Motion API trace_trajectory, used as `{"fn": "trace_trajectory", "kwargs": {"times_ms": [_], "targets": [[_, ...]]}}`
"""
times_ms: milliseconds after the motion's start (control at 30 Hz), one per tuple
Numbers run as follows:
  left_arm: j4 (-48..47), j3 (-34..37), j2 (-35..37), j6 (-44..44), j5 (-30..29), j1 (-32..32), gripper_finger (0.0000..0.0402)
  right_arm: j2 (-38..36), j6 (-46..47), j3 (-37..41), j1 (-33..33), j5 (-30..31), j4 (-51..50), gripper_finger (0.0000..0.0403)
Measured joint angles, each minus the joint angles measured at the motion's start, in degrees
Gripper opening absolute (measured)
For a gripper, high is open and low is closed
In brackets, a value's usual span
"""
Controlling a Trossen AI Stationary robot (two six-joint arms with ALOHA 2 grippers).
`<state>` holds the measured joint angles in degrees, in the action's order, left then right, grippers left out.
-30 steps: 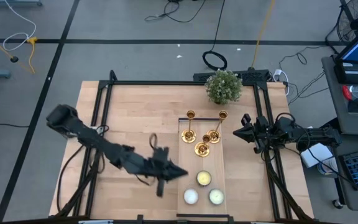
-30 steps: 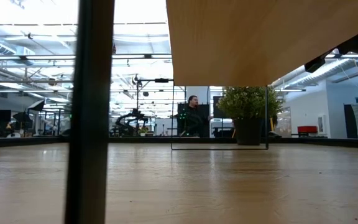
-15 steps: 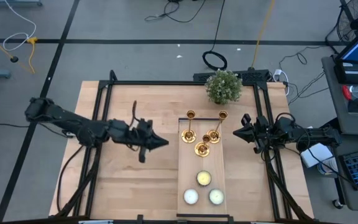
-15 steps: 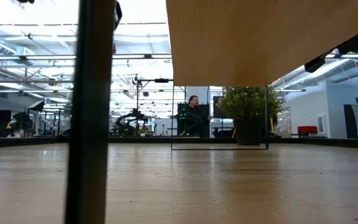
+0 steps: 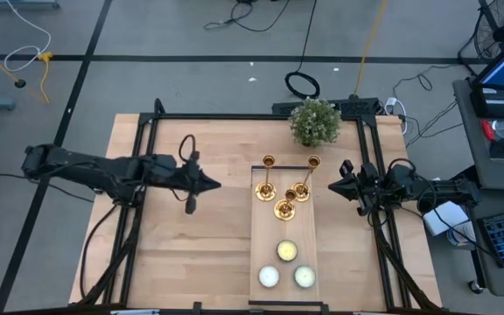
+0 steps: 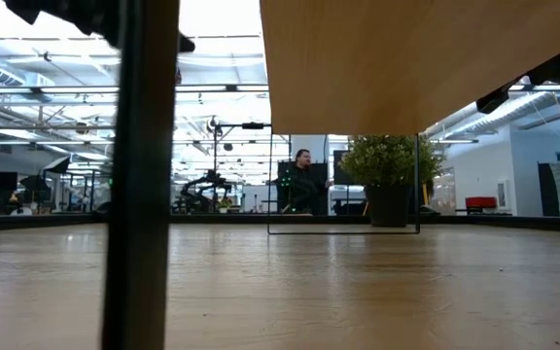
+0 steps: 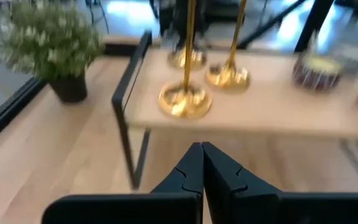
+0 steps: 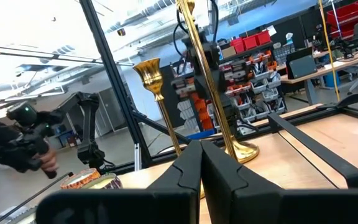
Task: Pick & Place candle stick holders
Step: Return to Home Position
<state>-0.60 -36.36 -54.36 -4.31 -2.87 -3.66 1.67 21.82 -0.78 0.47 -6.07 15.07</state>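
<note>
Back from the near end of the shelf swings the left arm. A second ago its tip was high beside the candles; now the left gripper sits further up the table and further left, well apart from the shelf, pointing at it. Its fingers are pressed together on nothing, as the left wrist view shows. The right gripper has not shifted: it waits just off the shelf's right side, its fingers also together and empty.

All three holders stand upright on the far half of the shelf, grouped close together, with the three candles on the near half. A plant stands beyond the shelf's far end.

With everything set on the shelf, the placing looks finished, and the step in hand is most likely the left arm's retreat to its rest pose. That move calls for folding further back toward its base at the left table edge, tip kept high and clear of the shelf's black frame. Nothing needs gripping.
</note>
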Motion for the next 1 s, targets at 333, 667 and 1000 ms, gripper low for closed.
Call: {"fn": "trace_trajectory", "kwargs": {"times_ms": [333, 667, 1000], "targets": [[-1.63, 4.83, 5.73, -0.32, 1.31, 3.88, 0.0002, 0.00, -0.02, 0.00, 0.00, 0.00, 0.04, 0.0004], [10.98, 17.57, 18.44, -5.57, 1.39, 3.57, 0.0002, 0.00, -0.02, -0.02, -0.02, 0.00, 0.04, 0.0004], [22.32, 27.65, 24.60, -8.94, 1.33, 3.59, 0.0007, 0.00, 0.00, -0.02, 0.00, 0.00, 0.04, 0.0004]]}}
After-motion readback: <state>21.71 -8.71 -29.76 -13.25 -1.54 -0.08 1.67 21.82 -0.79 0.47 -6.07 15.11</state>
